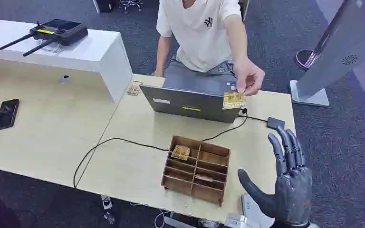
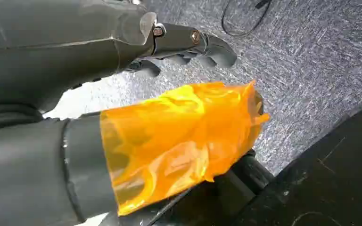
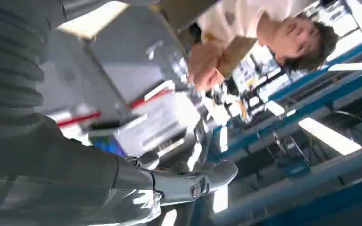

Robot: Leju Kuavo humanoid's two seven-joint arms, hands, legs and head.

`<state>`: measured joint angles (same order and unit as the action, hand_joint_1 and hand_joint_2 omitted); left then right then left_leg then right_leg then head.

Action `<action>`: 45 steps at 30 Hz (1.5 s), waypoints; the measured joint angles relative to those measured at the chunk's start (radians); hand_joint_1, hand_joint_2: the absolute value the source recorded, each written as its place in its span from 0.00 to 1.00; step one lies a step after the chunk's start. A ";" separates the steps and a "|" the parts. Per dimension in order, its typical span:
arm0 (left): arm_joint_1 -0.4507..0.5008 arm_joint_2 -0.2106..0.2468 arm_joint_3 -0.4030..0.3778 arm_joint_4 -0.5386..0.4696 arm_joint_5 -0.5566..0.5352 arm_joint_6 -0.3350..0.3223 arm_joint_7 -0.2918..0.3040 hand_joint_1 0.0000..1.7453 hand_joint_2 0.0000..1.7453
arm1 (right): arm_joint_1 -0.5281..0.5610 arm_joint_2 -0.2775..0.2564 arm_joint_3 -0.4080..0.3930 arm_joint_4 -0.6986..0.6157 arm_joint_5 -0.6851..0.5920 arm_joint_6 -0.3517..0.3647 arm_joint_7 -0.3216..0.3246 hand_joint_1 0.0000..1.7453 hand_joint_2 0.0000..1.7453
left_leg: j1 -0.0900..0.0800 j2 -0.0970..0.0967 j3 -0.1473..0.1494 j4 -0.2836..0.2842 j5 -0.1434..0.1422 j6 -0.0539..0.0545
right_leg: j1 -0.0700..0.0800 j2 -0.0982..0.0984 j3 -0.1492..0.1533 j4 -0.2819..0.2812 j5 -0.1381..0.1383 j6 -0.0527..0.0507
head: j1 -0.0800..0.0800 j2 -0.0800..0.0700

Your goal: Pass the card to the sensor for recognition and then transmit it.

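My right hand [image 1: 290, 183] is raised beside the brown wooden compartment box [image 1: 197, 168], fingers [image 1: 287, 147] spread, holding nothing. The yellowish rectangular card [image 1: 233, 100] is beyond the box, pinched in the person's hand [image 1: 248, 78] at the grey laptop's [image 1: 190, 103] lid. To take it well, I judge I should reach over the box, palm open, and close only once the card lies between my fingers. Another such card [image 1: 180, 152] lies in the box's far-left compartment. The black cable [image 1: 123, 141] crosses the light wooden desk [image 1: 123, 166] just left of the box. My left hand [image 2: 184, 44] hangs over grey carpet, fingers loosely curled, empty.
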<state>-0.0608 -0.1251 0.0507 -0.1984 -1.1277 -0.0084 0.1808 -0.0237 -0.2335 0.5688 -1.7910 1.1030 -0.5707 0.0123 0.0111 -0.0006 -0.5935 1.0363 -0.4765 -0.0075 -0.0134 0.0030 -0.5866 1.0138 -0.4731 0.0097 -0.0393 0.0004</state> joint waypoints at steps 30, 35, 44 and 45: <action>-0.028 -0.001 -0.084 -0.001 -0.027 -0.040 0.023 0.00 0.00 | -0.363 0.062 -0.006 0.333 0.335 0.097 0.152 0.82 1.00 | 0.000 -0.001 0.000 0.000 0.002 -0.001 | 0.000 0.000 0.000 0.000 0.001 0.000 | 0.000 0.000; -0.028 -0.002 -0.085 -0.001 -0.027 -0.037 0.026 0.00 0.00 | -0.363 0.076 -0.006 0.345 0.334 0.100 0.155 1.00 1.00 | 0.000 -0.001 0.000 0.000 0.002 0.000 | 0.000 0.000 0.000 0.000 0.001 0.000 | 0.000 0.000; -0.027 -0.002 -0.088 -0.001 -0.024 -0.033 0.026 0.00 0.00 | -0.363 0.095 -0.019 0.353 0.332 0.114 0.155 1.00 1.00 | 0.000 -0.001 0.000 0.000 0.002 -0.001 | 0.000 0.000 0.000 0.000 0.001 0.000 | 0.000 0.000; -0.027 -0.002 -0.089 -0.001 -0.024 -0.033 0.026 0.00 0.00 | -0.363 0.096 -0.021 0.355 0.332 0.114 0.155 1.00 1.00 | 0.000 -0.001 0.000 0.000 0.002 -0.001 | 0.000 0.000 0.000 0.000 0.001 0.000 | 0.000 0.000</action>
<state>-0.0881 -0.1274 -0.0382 -0.1995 -1.1517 -0.0412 0.2068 -0.3866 -0.1373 0.5482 -1.4355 1.4347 -0.4562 0.1675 0.0112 -0.0013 -0.5936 1.0365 -0.4746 -0.0080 -0.0134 0.0026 -0.5862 1.0141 -0.4718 0.0092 -0.0393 0.0004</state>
